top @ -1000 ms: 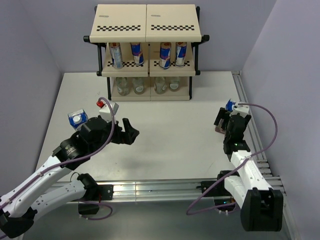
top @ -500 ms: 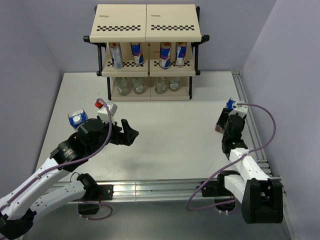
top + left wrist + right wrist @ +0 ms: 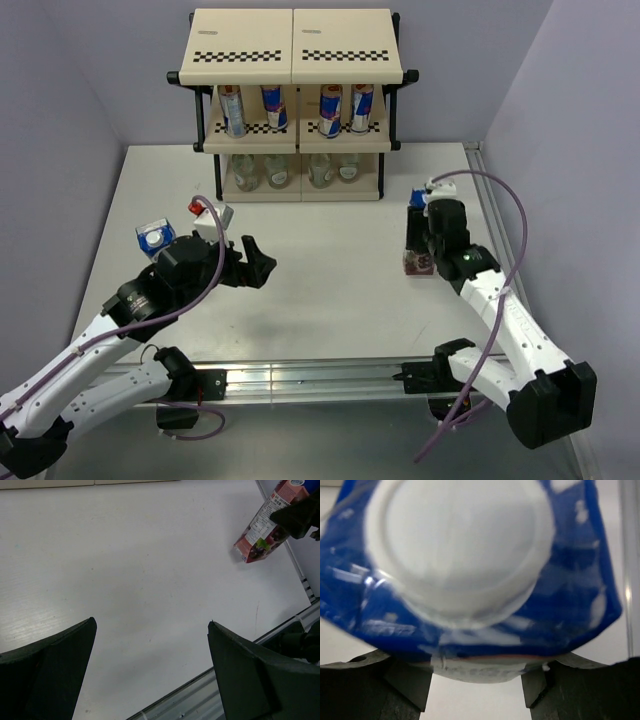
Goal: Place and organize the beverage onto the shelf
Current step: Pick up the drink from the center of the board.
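The shelf [image 3: 295,60] stands at the back of the table, with slim cans [image 3: 232,110] on its middle tier and clear bottles [image 3: 247,172] on the bottom tier. My right gripper [image 3: 432,218] [image 3: 475,676] is shut on the top of a purple grape carton [image 3: 414,250] [image 3: 264,527], which is right of the table's centre. Its blue top and white cap [image 3: 460,545] fill the right wrist view. My left gripper [image 3: 255,263] [image 3: 152,625] is open over bare table at the near left, holding nothing.
One more carton stands behind the left arm, with a blue top [image 3: 153,237]. A metal rail [image 3: 500,240] runs along the table's right edge and another along the near edge [image 3: 320,378].
The right gripper has closed on the grape carton at the right edge and carried it left. The left arm has barely moved.
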Motion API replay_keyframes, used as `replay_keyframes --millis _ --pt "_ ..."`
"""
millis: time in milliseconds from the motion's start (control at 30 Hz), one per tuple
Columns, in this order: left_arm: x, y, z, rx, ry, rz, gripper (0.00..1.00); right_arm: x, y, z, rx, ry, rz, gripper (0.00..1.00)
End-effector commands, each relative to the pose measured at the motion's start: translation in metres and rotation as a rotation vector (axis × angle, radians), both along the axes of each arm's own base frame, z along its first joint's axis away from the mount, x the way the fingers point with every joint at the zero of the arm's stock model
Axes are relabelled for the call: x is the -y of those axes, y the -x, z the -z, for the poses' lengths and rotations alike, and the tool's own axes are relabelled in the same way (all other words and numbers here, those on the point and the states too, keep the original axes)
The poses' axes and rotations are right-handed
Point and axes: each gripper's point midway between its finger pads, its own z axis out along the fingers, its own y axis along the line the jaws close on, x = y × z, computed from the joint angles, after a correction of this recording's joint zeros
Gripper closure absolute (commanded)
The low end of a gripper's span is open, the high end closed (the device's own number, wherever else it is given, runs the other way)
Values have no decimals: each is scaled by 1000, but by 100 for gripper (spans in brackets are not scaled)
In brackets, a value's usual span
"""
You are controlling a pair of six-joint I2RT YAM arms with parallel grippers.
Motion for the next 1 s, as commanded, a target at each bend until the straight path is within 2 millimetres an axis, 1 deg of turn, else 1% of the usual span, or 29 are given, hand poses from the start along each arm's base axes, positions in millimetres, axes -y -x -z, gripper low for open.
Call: replay_keyframes --millis 0,33,67,100,167,200,233,267,300,333,367,400,433,467,500,533,567,600,667,700,800,833,867,900,933,967 --pt "17 -3 -21 27 103 36 1 -56 -23 -148 289 -189 -187 98" --pt "23 -3 -23 24 124 56 1 -69 -19 -157 278 -215 -248 99" --pt "31 -2 -24 15 159 78 0 -79 -15 -184 308 -248 -299 100" --pt "42 -3 -31 34 208 115 1 -90 -11 -186 281 -263 -340 100" --pt "56 -6 -29 21 248 144 1 -104 -4 -204 280 -288 -405 100" --pt "64 -9 -34 44 284 163 1 -109 0 -222 289 -304 -429 100" --pt "74 -7 -34 47 305 207 1 -124 8 -232 282 -338 -514 100" --pt "80 -8 -36 69 317 238 0 -131 14 -242 286 -353 -568 100" --pt "86 -4 -29 69 313 280 0 -138 21 -261 297 -372 -621 100" --pt "99 -2 -45 137 364 357 1 -146 27 -270 298 -389 -669 100" --pt "105 1 -47 173 357 412 1 -158 43 -289 316 -422 -777 100" --pt "110 4 -48 197 362 454 1 -166 48 -294 316 -440 -830 100" --pt "119 11 -53 235 375 538 1 -170 55 -300 321 -455 -873 100" --pt "123 14 -55 257 383 578 1 -179 71 -313 328 -484 -969 100" --pt "127 18 -56 270 388 616 1 -183 77 -317 329 -495 -1007 100" --pt "133 21 -52 269 388 667 1 -187 85 -322 327 -507 -1049 100" --pt "138 32 -61 313 413 750 1 -191 95 -331 337 -519 -1102 100" --pt "142 36 -66 322 424 791 1 -199 110 -334 328 -544 -1201 100" --pt "149 45 -67 314 447 883 0 -205 121 -336 319 -566 -1269 100" --pt "149 61 -76 358 474 983 1 -210 131 -337 315 -578 -1331 100" --pt "148 74 -78 384 489 1064 1 -213 139 -329 294 -574 -1381 100" --pt "149 74 -78 388 487 1071 1 -215 145 -328 287 -584 -1422 100" --pt "149 74 -78 391 480 1075 1 -219 146 -319 259 -606 -1437 100" --pt "150 75 -82 402 482 1086 1 -223 151 -326 305 -611 -1471 100" --pt "151 79 -81 394 483 1123 1 -225 151 -328 322 -620 -1477 100" --pt "152 81 -83 389 489 1131 1 -229 148 -321 294 -664 -1456 100"
